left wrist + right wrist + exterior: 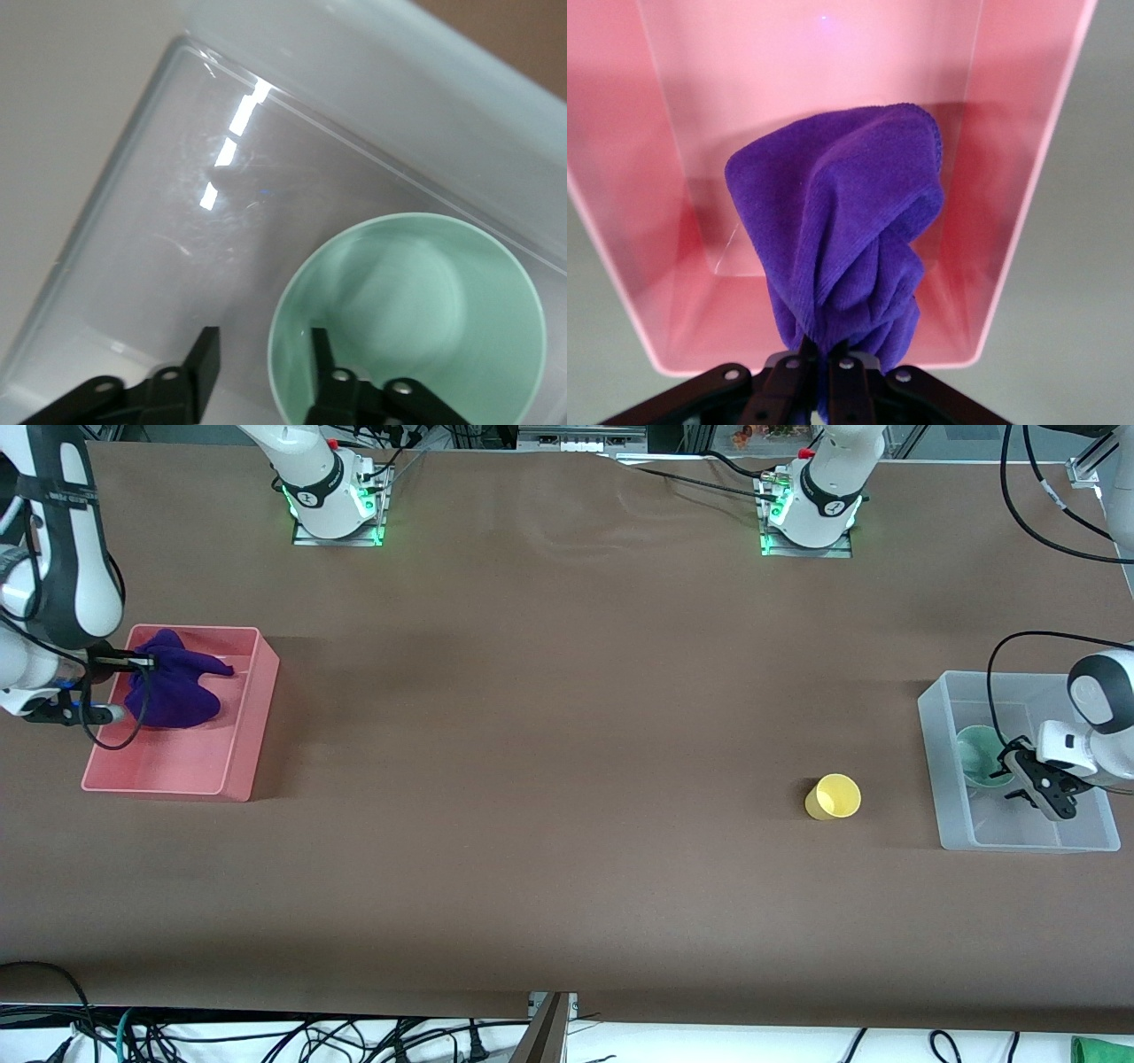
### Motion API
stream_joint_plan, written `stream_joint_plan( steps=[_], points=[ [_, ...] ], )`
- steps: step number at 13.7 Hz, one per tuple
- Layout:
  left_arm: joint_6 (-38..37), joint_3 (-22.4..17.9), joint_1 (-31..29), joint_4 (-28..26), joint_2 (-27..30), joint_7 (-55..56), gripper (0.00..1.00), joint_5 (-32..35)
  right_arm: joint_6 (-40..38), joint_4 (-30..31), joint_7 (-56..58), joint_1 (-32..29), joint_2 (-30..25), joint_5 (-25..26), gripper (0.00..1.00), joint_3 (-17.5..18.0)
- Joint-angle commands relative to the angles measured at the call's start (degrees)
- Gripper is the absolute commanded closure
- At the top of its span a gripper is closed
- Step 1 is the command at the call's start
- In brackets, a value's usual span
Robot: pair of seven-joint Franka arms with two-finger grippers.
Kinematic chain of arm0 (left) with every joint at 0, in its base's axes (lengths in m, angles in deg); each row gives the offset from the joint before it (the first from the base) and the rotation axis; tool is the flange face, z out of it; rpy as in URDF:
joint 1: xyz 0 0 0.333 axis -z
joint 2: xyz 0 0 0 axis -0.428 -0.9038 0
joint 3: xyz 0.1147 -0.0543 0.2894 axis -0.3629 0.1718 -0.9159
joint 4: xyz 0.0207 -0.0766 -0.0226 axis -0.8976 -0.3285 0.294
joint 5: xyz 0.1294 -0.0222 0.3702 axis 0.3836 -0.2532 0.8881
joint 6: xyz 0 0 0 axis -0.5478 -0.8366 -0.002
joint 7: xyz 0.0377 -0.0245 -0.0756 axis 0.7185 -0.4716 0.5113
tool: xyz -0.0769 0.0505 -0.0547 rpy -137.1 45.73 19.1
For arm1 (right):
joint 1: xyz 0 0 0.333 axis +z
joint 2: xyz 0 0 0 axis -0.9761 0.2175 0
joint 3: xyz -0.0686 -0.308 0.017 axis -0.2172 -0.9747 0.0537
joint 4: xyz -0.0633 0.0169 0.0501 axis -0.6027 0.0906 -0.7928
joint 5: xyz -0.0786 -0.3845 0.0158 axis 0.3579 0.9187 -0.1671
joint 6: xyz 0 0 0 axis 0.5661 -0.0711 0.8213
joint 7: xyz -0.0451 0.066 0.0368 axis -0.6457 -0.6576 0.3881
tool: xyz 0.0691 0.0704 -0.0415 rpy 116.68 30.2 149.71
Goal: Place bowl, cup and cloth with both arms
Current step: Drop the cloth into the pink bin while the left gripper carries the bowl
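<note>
The pale green bowl (979, 753) (416, 310) stands in the clear bin (930, 717), at the side nearer the table's middle. My left gripper (1021, 779) (263, 336) is low in that bin and open. One finger is inside the bowl, the other outside, and the rim stands free between them. The yellow cup (834, 796) is on the table beside the clear bin, toward the table's middle. My right gripper (142, 662) (824, 354) is shut on the purple cloth (173, 686) (842, 221), which hangs bunched over the pink bin (244, 717) (1010, 177).
The pink bin sits at the right arm's end of the table and the clear bin at the left arm's end, with brown tabletop (549, 779) between them. Cables (1045, 514) trail over the table near the left arm's end.
</note>
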Motion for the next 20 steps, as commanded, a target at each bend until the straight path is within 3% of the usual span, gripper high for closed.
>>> stream_joint_plan(
  steps=[1,4,8,16,20],
  points=[
    [-6.8,1.1,0.0,1.1,5.5,0.1,0.0,-2.1,3.1,1.4,0.8,0.2,0.6,0.3,1.0,-0.4],
    [-17.2,3.2,0.1,3.4,10.0,7.3,0.0,-3.4,7.4,3.2,1.0,0.2,2.1,0.3,1.0,-0.4],
    [-28.0,8.4,0.0,6.9,12.2,29.6,0.0,-4.0,14.2,4.4,0.9,0.2,5.4,-0.1,1.0,-0.4],
    [-29.9,17.8,0.2,5.0,14.4,59.7,0.0,-6.2,22.3,6.8,0.8,0.3,9.3,-1.7,1.0,0.0],
    [-24.7,21.3,0.4,1.2,14.0,68.9,0.0,-6.1,24.7,7.4,0.9,0.3,10.6,-1.7,1.0,0.0]
  ],
)
